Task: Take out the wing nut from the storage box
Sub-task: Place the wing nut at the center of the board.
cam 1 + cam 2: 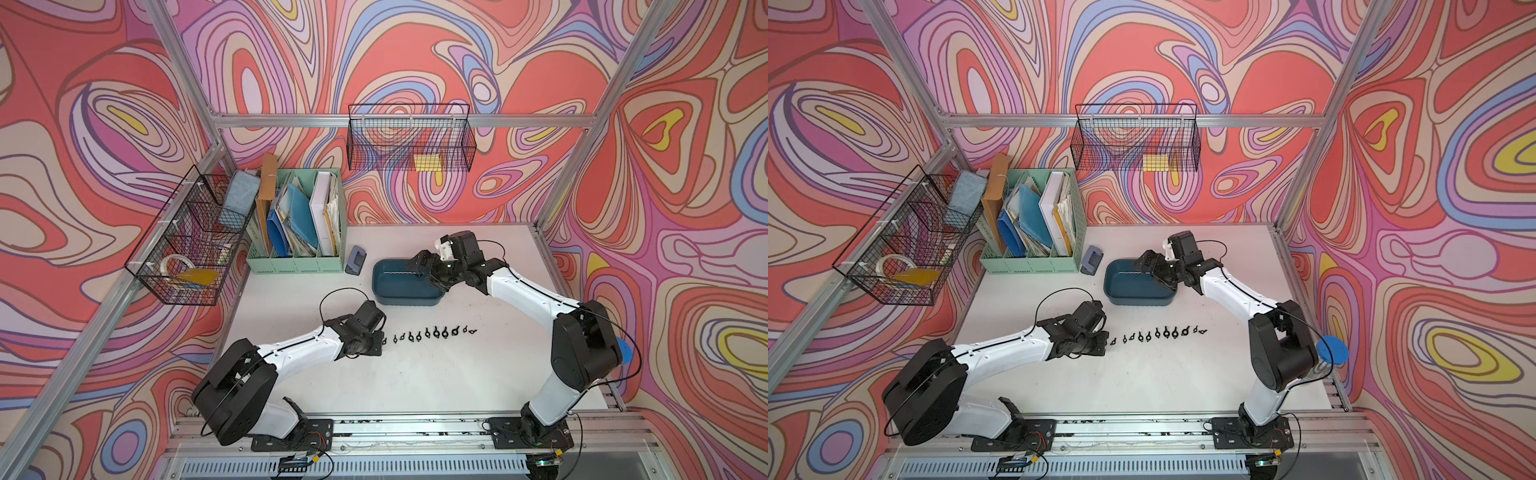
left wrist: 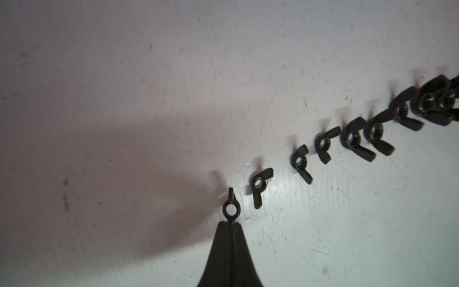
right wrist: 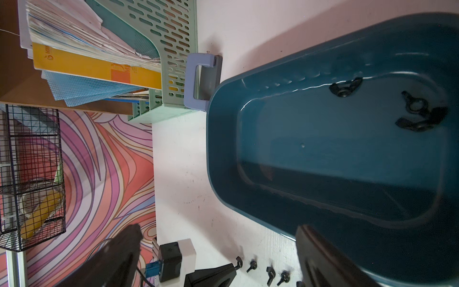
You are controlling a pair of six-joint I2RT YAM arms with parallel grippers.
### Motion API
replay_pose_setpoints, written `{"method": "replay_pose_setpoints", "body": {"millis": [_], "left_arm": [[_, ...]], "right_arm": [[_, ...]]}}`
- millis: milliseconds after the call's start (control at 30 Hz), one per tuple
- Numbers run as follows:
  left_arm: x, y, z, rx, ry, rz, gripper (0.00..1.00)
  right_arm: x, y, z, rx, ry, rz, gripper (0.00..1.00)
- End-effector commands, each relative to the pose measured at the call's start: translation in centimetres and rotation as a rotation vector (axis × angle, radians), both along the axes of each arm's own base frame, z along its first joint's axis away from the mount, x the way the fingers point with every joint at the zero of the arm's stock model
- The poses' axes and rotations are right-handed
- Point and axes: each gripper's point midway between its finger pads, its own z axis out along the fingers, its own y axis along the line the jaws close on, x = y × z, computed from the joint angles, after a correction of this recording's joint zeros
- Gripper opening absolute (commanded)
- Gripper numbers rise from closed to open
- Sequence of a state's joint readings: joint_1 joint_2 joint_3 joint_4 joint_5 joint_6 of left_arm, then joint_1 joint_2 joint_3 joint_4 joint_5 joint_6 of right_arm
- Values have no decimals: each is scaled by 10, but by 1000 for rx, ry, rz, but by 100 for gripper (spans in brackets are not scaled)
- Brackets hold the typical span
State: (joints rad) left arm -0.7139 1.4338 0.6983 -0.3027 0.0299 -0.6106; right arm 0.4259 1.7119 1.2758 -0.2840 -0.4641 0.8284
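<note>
Beside storage box (image 1: 407, 301), hole punch (image 1: 355, 261), file organiser (image 1: 291, 266), row of wing nuts (image 1: 432, 332)

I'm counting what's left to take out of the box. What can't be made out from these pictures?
Top views: the right gripper hides part of the storage box; no nuts inside show.
Right wrist view: three wing nuts show in the box, but the frame edge cuts it off; more may lie beyond.
Left wrist view: the row of nuts overlaps, blurs and leaves the frame at its far end.
</note>
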Motion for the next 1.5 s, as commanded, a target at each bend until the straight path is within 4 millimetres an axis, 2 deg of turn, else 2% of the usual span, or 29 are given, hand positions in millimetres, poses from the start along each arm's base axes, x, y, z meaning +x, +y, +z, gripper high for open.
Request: {"method": "replay_pose_setpoints", "body": {"millis": [0,233,400,567,700,767,833,1067,1200,1467], "left_arm": [[7,-4,2,2,-19,4,0],[7,-5,0,8,-13,-2,1],[6,-6,1,3,-11,-8,15],[5,-4,4,3,-16,-8,17],[4,-1,7,13,-23,-5,24],[5,0,11,15,-30,-2,26],[7,3,17,24,-43,4,35],[21,1,49,49,-107,-14,45],[34,-3,72,45,-141,-16,56],[63,4,111,-22,-183,54,98]], "right_arm": [[2,-1,0,-2,-3,3,98],[1,-1,-1,-4,1,0,98],[0,-2,-1,-2,0,-2,98],[0,-2,-1,-4,0,-3,98],[1,-2,1,-3,-2,-4,98],[1,-2,2,-4,-6,-5,98],[1,-4,2,-10,-5,-9,98],[0,-8,3,-40,-18,-14,98],[2,-12,1,-78,-23,-21,98],[12,-37,-15,-291,6,-57,98]]}}
